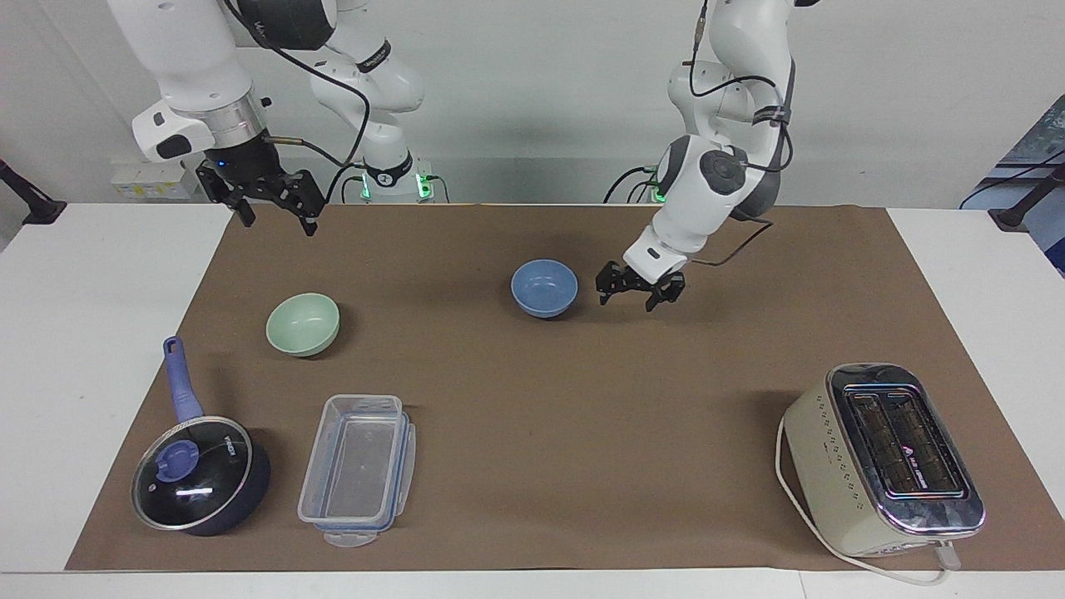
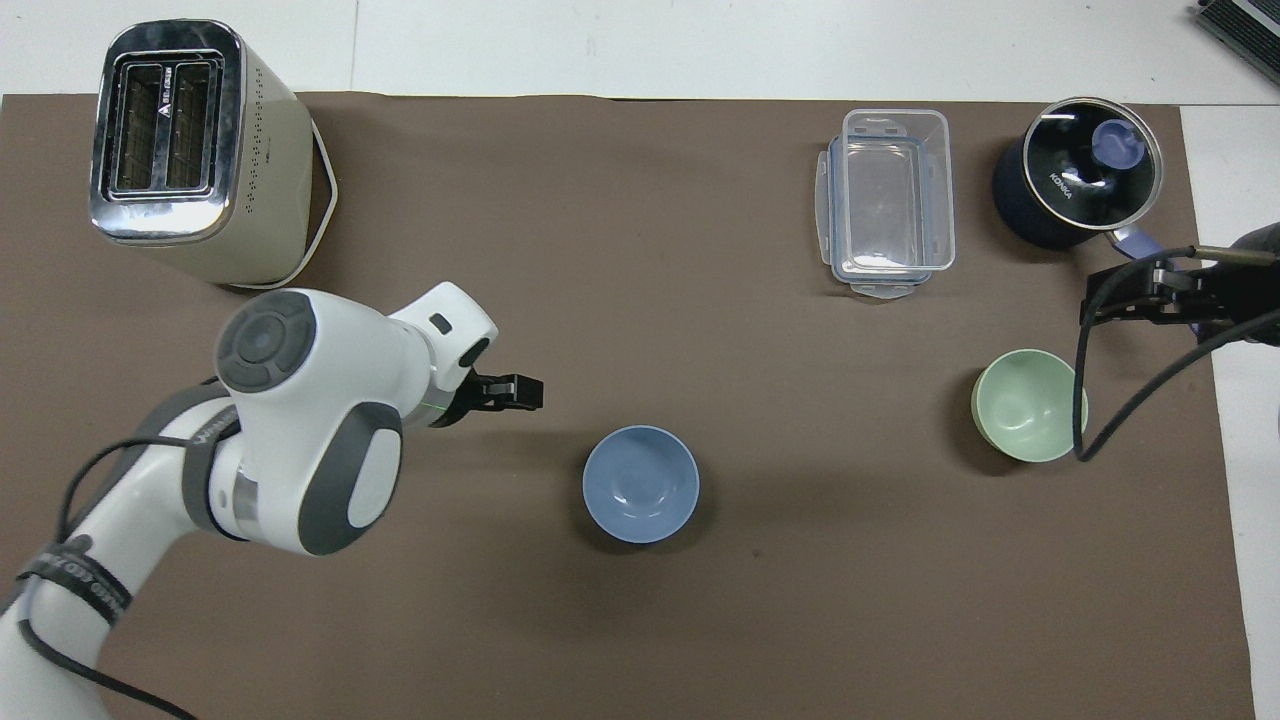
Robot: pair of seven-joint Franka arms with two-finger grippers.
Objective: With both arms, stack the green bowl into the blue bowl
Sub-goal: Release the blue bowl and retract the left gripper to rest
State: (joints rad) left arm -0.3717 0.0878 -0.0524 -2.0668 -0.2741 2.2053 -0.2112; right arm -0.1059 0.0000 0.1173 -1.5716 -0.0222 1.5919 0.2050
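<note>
While the blue bowl [image 1: 544, 287] sits upright and alone on the brown mat [image 1: 532, 466], near the middle of the table's length and in the half toward the robots' edge, nothing grips it, so it reads as the set-down base of the stack, placed where either arm can reach. The green bowl [image 1: 303, 324] stands upright too, well apart from it, toward the right arm's end of the table. Between that bowl and the table's corner away from the robots are a lidded pan [image 1: 200, 474] and a clear box [image 1: 358, 469]. A toaster [image 1: 882, 457] stands at the corner on the left arm's end.

The left gripper [image 1: 639, 291] hovers low over bare mat just beside the blue bowl, on the side toward the left arm's end, touching nothing; its fingers are spread apart and empty. My guess is that it has no more business with that bowl and leaves room above it.

The right gripper [image 1: 271, 202] hangs high over the middle of the table's width, at the right arm's end, with the green bowl below it. Its fingers [image 1: 309, 221] stand wide apart, holding nothing. I judge the next step to be its descent onto the green bowl's rim, since that bowl is not yet lifted
</note>
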